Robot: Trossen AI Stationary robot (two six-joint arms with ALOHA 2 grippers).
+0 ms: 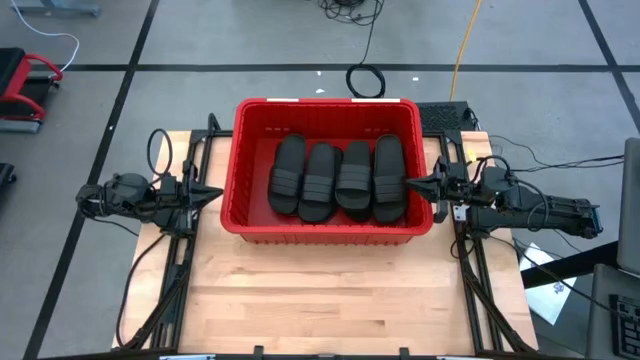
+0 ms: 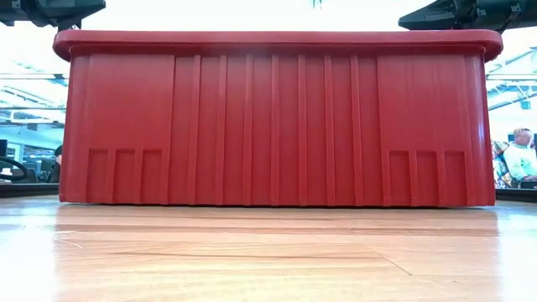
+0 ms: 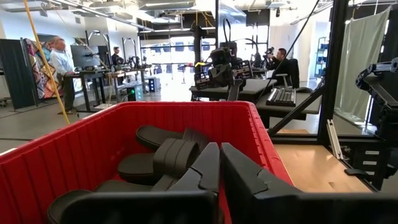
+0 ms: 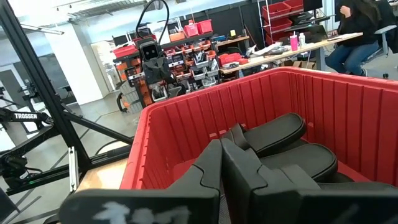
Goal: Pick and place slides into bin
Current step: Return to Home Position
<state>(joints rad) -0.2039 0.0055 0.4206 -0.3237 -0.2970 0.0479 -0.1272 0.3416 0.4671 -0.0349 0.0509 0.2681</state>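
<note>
The red bin [image 1: 325,232] stands on the wooden table's far middle, its base on the tabletop [image 2: 268,201]. Several black slides [image 1: 338,180] lie side by side on the bin's floor, strap side up; they also show in the left wrist view [image 3: 161,158] and the right wrist view [image 4: 280,134]. My left gripper [image 1: 216,194] is shut and empty just outside the bin's left wall, at rim height. My right gripper [image 1: 412,184] is shut and empty at the bin's right rim. Both point toward the bin.
Dark frame rails [image 1: 180,270] run along the table's left and right sides [image 1: 480,280]. Bare wooden tabletop [image 1: 320,300] lies in front of the bin. People and workbenches [image 3: 62,62] show in the room beyond the table.
</note>
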